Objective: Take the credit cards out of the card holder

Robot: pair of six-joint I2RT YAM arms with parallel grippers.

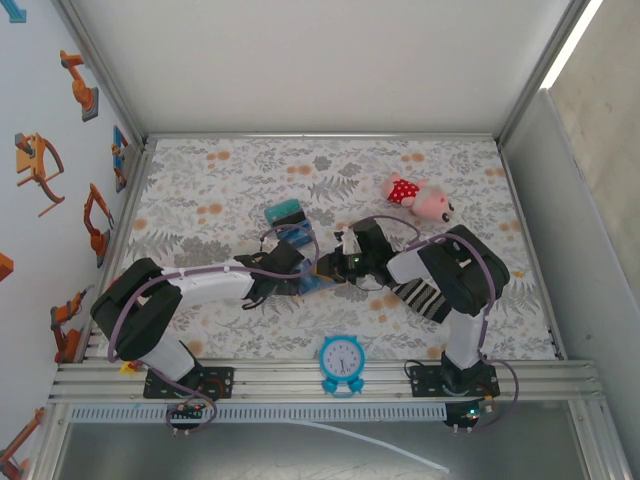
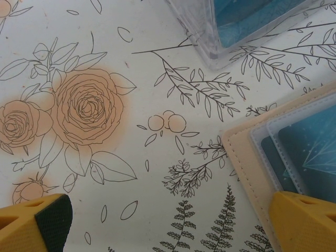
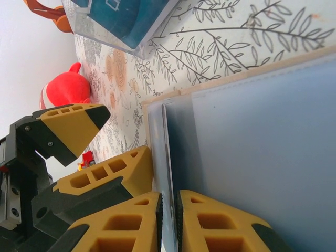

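Note:
The tan card holder [image 2: 242, 150] lies open on the flowered cloth, its pale blue inside [image 3: 262, 131] up and a teal credit card [image 2: 310, 152] in its pocket. In the top view the holder [image 1: 325, 270] lies between both grippers. My left gripper [image 2: 170, 226] is open, with its right finger [image 2: 304, 220] resting on the holder's near corner. My right gripper [image 3: 168, 202] is shut on a thin card [image 3: 165, 157], seen edge-on, standing up out of the holder. A clear plastic box with teal and blue in it lies behind it.
A pink and red plush toy [image 1: 420, 198] lies at the back right. A striped sock [image 1: 420, 295] lies under my right arm. A blue clock [image 1: 343, 362] stands at the near edge. Walls close in the table on the left, back and right.

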